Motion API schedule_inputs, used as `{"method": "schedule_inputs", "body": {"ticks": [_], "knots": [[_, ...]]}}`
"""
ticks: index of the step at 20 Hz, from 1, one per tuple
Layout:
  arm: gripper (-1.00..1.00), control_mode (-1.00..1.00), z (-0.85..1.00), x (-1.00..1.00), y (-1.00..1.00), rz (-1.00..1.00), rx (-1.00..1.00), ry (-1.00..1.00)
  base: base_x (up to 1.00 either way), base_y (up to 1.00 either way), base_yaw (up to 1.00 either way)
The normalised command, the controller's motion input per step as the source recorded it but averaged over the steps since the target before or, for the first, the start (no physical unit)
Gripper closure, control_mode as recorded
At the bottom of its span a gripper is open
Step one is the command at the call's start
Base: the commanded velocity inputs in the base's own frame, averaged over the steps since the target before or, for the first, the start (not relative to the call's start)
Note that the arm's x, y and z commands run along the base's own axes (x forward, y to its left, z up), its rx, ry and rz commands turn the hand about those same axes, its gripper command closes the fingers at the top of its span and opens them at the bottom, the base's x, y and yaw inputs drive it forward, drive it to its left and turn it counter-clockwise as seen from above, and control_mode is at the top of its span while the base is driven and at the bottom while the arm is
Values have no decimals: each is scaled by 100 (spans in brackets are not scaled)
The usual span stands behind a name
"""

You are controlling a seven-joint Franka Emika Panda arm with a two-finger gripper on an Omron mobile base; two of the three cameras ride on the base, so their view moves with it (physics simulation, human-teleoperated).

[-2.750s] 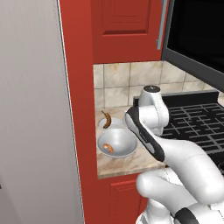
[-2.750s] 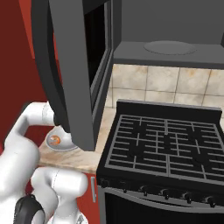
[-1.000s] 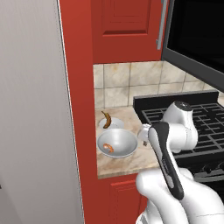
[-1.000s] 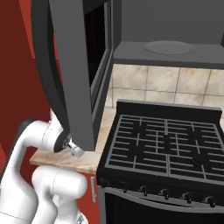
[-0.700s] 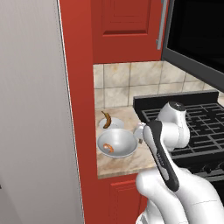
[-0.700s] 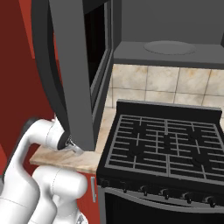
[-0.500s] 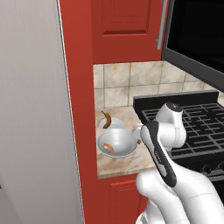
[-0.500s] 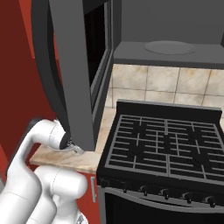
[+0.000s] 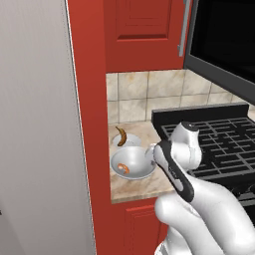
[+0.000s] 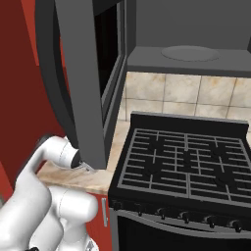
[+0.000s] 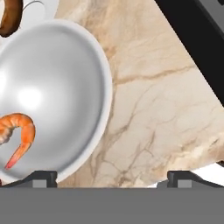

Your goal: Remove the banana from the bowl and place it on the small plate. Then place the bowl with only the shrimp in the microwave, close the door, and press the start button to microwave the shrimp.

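The silver bowl (image 11: pixel 57 96) sits on the marble counter with the orange shrimp (image 11: pixel 17 133) inside it. Behind it the brownish banana (image 9: pixel 121 135) lies on the small white plate (image 9: pixel 130 142); the hand view catches the banana (image 11: pixel 8 15) at its top left. My gripper (image 11: pixel 113 178) is open and low over the bowl's right rim, one fingertip (image 11: pixel 41 178) above the bowl and the other above bare counter. From the left base camera the gripper (image 9: pixel 150 154) hangs just right of the bowl (image 9: pixel 132 163). The microwave (image 10: pixel 186 29) stands with its door (image 10: pixel 81 98) swung open.
A black gas stove (image 10: pixel 186 166) adjoins the narrow counter (image 11: pixel 153 113) on the right. A red cabinet side (image 9: pixel 87 99) walls the counter on the left, and the open door overhangs the counter's front.
The hand has swung left from the stove's edge to the bowl's right rim and come lower. Bowl, shrimp, banana and plate have stayed put; the jaws stay wide.
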Motion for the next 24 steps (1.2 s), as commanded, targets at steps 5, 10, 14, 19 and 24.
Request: {"method": "schedule_inputs", "body": {"ticks": [5, 10, 14, 19, 24], "knots": [[-100, -100, -28, 27, 6, 6, 0, 1, 0, 0, 0], [-100, -100, -30, 12, 7, 5, 0, 1, 0, 0, 0], [-100, -100, -27, 11, 5, 5, 0, 0, 0, 0, 0], [-100, -100, -22, 9, 0, 5, 0, 0, 0, 0, 0], [-100, -100, -22, 12, 2, 5, 0, 0, 0, 0, 0]]}}
